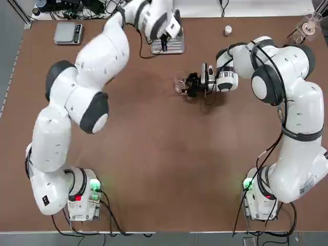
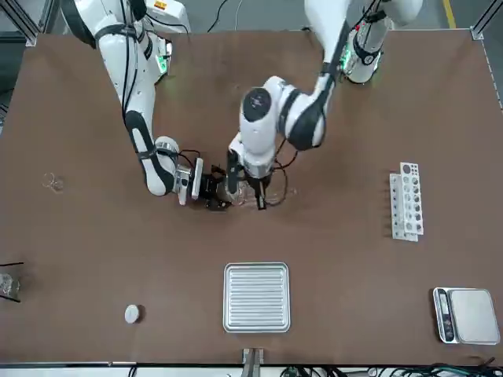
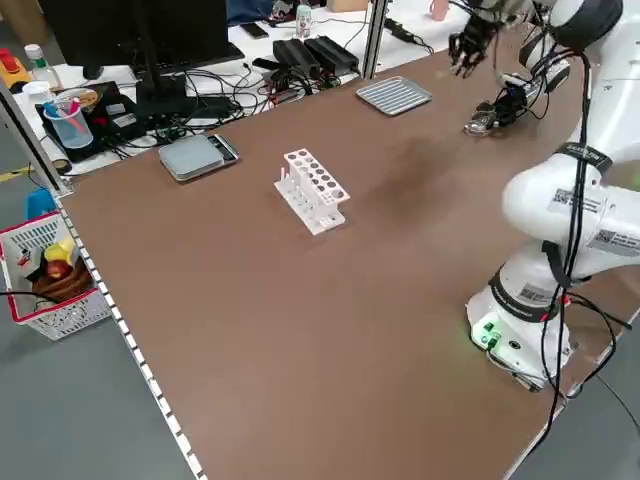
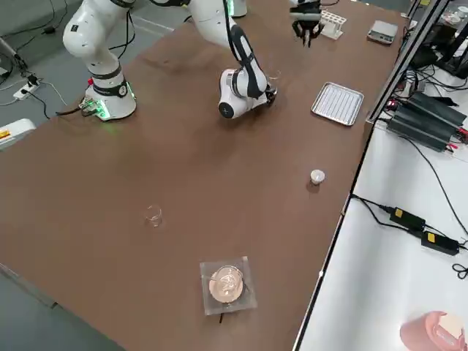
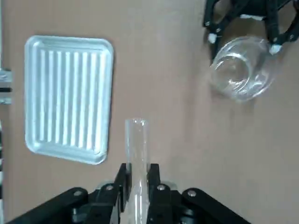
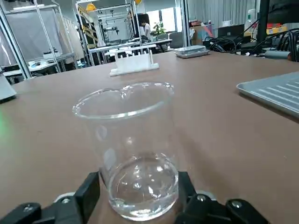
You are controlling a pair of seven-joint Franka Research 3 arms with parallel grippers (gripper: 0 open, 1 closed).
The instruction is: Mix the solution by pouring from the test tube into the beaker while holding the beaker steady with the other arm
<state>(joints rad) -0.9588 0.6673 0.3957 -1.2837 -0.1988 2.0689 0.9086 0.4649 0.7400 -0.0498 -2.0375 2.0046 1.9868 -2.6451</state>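
clear glass shows in the right wrist view: the beaker [image 6: 135, 154] stands between the fingers of the right claw [image 6: 140, 193], liquid at its bottom, the desk [image 6: 224, 140] beneath. in the left wrist view the left claw [image 5: 139, 175] pinches the test tube [image 5: 138, 154], well apart from the ribbed tray [image 5: 68, 98]. in the front view the tube rack [image 2: 406, 202] stands apart from both arms.

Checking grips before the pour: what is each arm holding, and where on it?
Left: the test tube, by its side. Right: the beaker, low on its wall.
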